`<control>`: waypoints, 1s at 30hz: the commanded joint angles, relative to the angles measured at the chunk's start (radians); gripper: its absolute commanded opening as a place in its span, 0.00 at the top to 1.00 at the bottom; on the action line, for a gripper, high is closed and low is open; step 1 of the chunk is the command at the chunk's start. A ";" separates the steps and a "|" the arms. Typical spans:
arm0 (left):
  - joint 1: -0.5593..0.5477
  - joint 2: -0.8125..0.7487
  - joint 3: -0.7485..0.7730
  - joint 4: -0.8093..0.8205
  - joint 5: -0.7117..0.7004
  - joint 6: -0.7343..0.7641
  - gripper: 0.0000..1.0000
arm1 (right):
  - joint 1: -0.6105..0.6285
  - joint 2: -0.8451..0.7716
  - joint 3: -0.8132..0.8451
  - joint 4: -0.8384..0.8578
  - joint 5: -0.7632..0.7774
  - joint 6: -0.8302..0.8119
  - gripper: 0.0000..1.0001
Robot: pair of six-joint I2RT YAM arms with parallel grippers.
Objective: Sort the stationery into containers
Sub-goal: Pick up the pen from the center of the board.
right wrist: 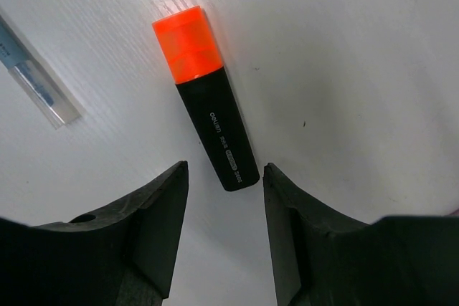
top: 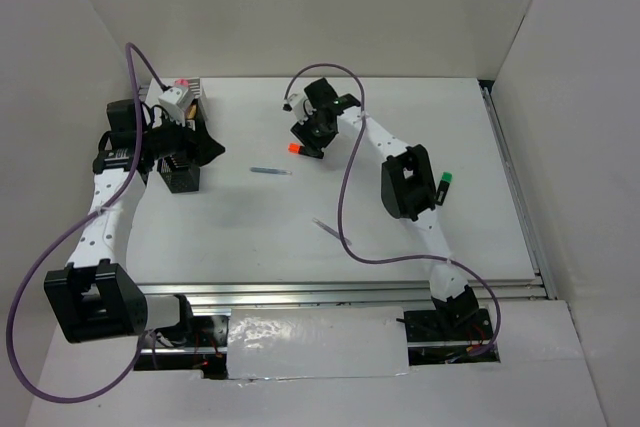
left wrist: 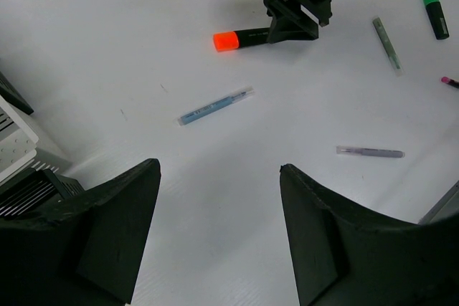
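Observation:
The orange-capped black marker (top: 296, 149) lies on the white table; in the right wrist view the marker (right wrist: 211, 116) has its black end between the tips of my open right gripper (right wrist: 224, 170), which hangs just above it (top: 308, 145). A thin blue pen (top: 271, 171) lies to its left, also seen in the left wrist view (left wrist: 215, 105). A green-capped black marker (top: 444, 183), a grey pen (top: 326, 229) and a pink pen tip (left wrist: 450, 82) lie further right. My left gripper (left wrist: 219, 170) is open and empty beside the mesh cups (top: 185, 179), which the left arm partly hides.
White walls close in the table on the left, back and right. A purple cable (top: 345, 197) loops over the table's middle. A second thin pen (left wrist: 386, 43) lies near the right arm. A metal rail (top: 350, 292) runs along the front edge.

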 commanded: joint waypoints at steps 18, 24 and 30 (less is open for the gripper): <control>0.009 -0.031 0.038 0.003 0.029 -0.028 0.20 | 0.000 0.048 0.011 -0.036 -0.053 -0.056 0.98; 0.020 -0.077 -0.046 0.132 0.018 -0.241 0.21 | 0.013 -0.141 -0.121 0.000 -0.047 0.030 1.00; 0.006 -0.068 -0.126 0.215 -0.002 -0.490 0.25 | 0.069 -0.452 -0.319 0.082 -0.084 0.172 1.00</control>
